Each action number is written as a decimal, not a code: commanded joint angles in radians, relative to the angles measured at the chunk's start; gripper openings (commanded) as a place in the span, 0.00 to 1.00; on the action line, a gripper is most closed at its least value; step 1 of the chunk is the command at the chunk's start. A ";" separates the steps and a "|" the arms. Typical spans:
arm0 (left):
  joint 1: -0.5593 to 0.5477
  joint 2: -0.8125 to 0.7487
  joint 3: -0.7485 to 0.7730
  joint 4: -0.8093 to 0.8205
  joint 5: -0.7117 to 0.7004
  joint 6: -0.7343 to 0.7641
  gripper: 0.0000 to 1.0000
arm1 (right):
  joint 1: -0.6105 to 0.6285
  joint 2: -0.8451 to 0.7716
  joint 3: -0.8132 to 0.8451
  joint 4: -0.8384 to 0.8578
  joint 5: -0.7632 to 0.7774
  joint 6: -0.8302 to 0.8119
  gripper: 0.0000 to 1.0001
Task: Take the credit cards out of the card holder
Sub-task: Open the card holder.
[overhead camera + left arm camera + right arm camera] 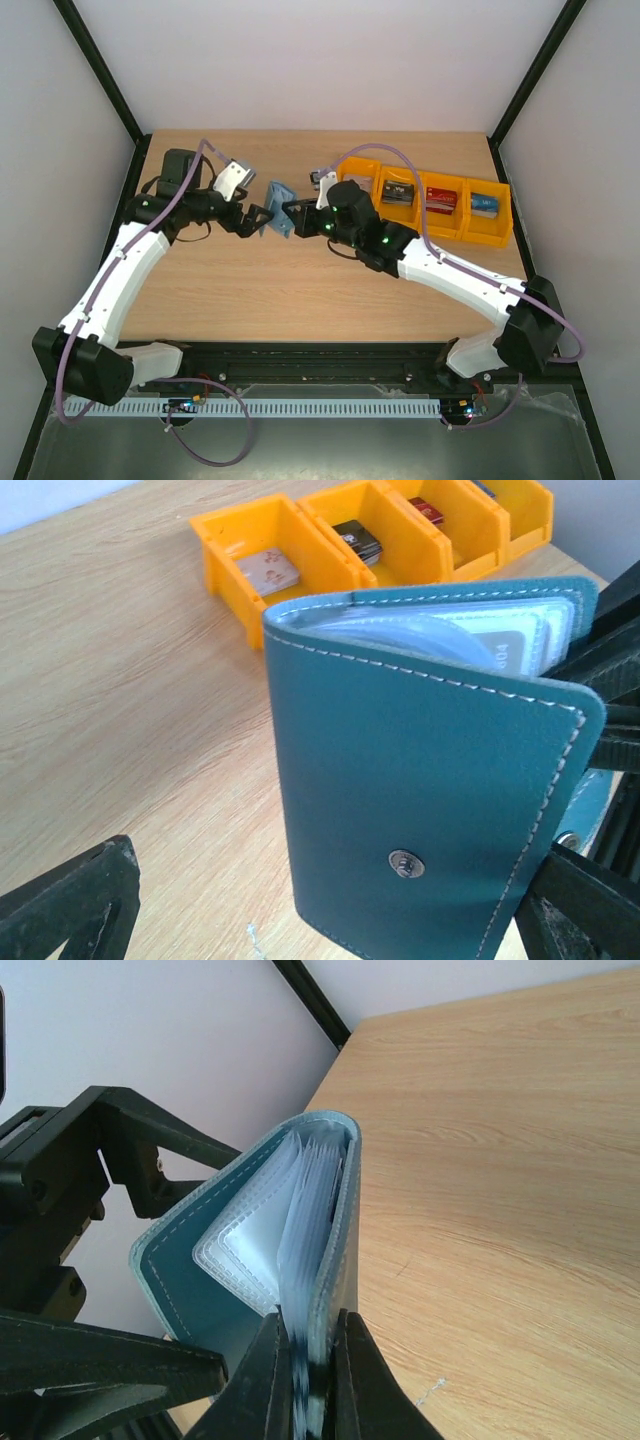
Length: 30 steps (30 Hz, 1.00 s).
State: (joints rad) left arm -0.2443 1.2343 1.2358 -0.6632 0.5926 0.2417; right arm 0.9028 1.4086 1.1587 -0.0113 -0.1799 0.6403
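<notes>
We hold the soft teal-blue folding card holder (pixel 420 780) clamped in the right pincer (pixel 310 1365); our wide-open left pincer (pixel 258 220) should nip the grey plastic card (pixel 505 645) squarely.

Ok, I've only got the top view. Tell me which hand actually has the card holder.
Observer: The right hand is shut on one edge of the card holder, pinching a cover together with the clear sleeves.
Operator: Now report the left.
Observer: The left hand is open, with one of its fingers on each side of the holder.
Operator: Check the end bin nearest the arms; I can't make out its contents.
Observer: That orange bin holds one pale card.
</notes>
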 commanded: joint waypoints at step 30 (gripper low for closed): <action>0.067 -0.037 0.050 -0.219 0.488 0.249 0.02 | -0.122 -0.179 -0.111 0.156 -0.482 -0.188 0.36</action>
State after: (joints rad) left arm -0.1898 1.2030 1.2442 -0.8043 0.9833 0.3992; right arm 0.8043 1.2942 1.0748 0.0612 -0.6209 0.4885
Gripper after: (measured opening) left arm 0.087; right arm 0.327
